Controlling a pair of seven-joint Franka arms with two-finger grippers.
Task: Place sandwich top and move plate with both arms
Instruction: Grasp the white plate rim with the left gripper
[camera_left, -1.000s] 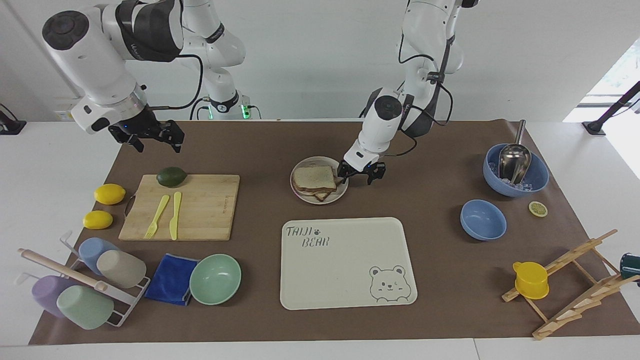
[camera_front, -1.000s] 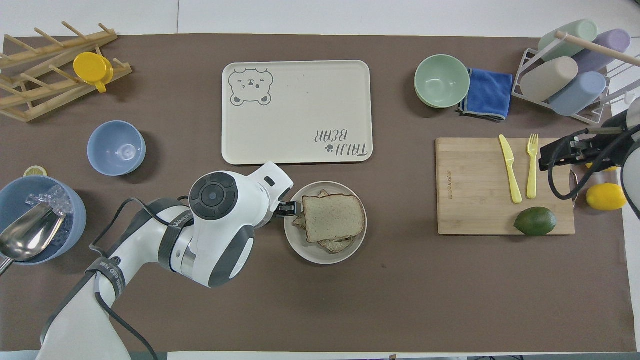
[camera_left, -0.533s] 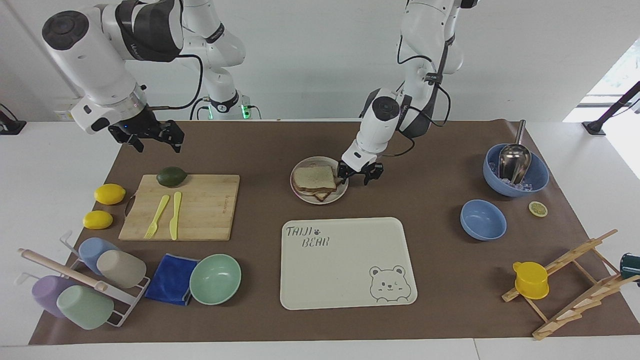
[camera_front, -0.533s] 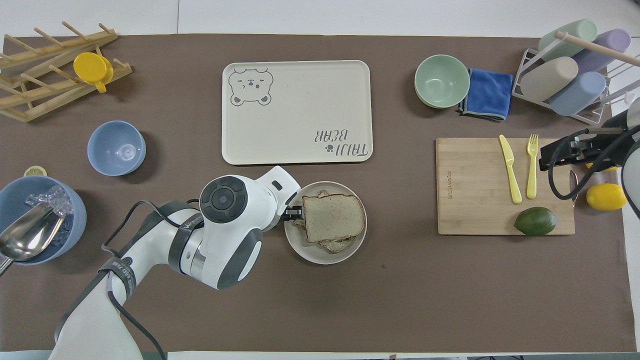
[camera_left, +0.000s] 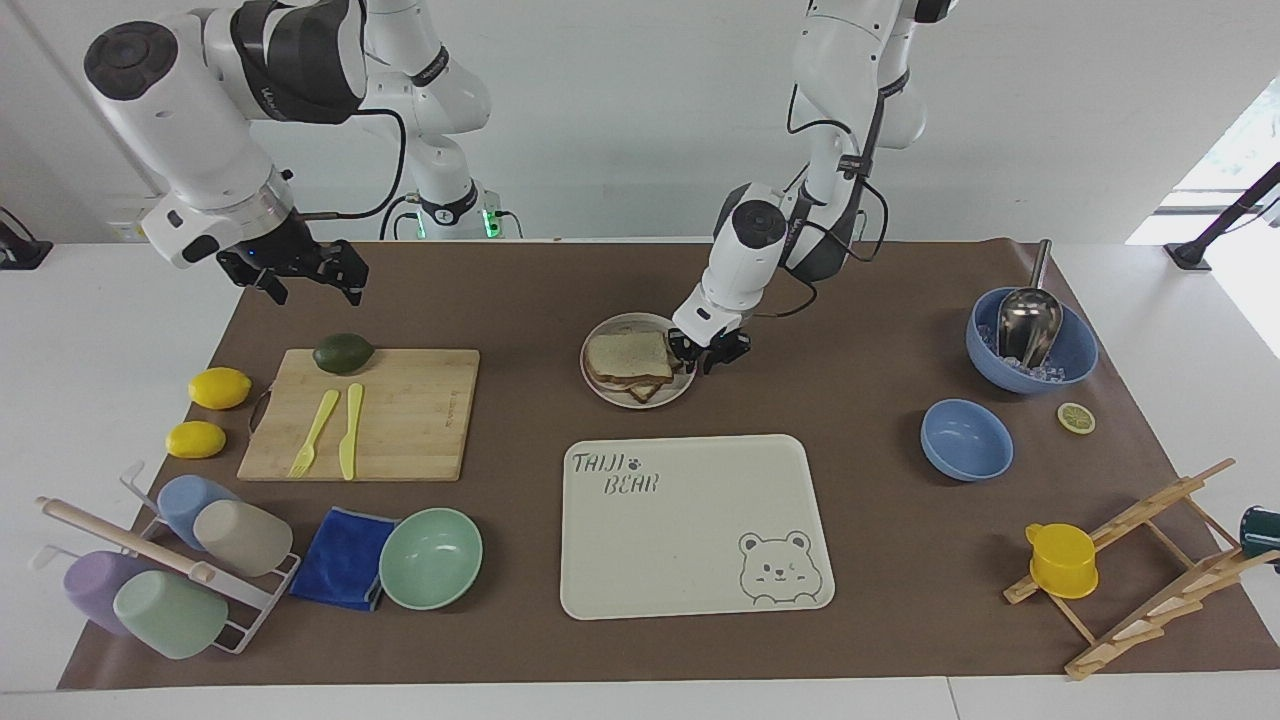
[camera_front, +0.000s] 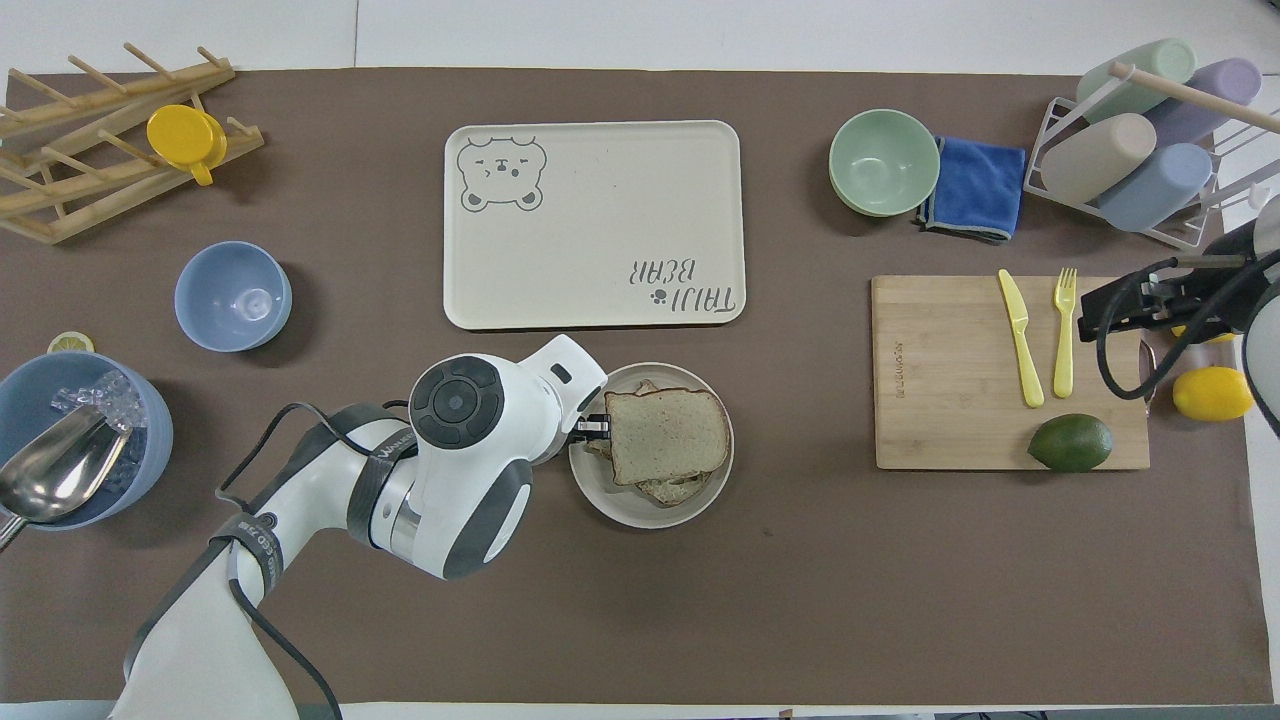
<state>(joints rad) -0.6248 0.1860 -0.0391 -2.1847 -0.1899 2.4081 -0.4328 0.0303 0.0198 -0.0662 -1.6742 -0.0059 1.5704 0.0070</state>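
Sandwich top (camera_left: 628, 352) lying flat on the lower slices, stacked inside the plate (camera_left: 613, 391), mid-worktop and just nearer the robots than the tray (camera_left: 690, 520). Left claw (camera_left: 708, 353) down at the plate's rim on the left arm's side, fingers parted astride the edge, not visibly clamped on anything. Right claw (camera_left: 308, 272) waiting up in the air over the mat near the board (camera_left: 400, 420), fingers spread, holding nothing. Tray bare. Big blue bowl (camera_left: 1075, 355) holding ice and a metal scoop (camera_left: 1028, 320); small blue bowl (camera_left: 966, 440) and green bowl (camera_left: 431, 558) without contents. Open brown mat (camera_left: 860, 330) between plate and blue bowls, and a narrow strip between plate and tray.
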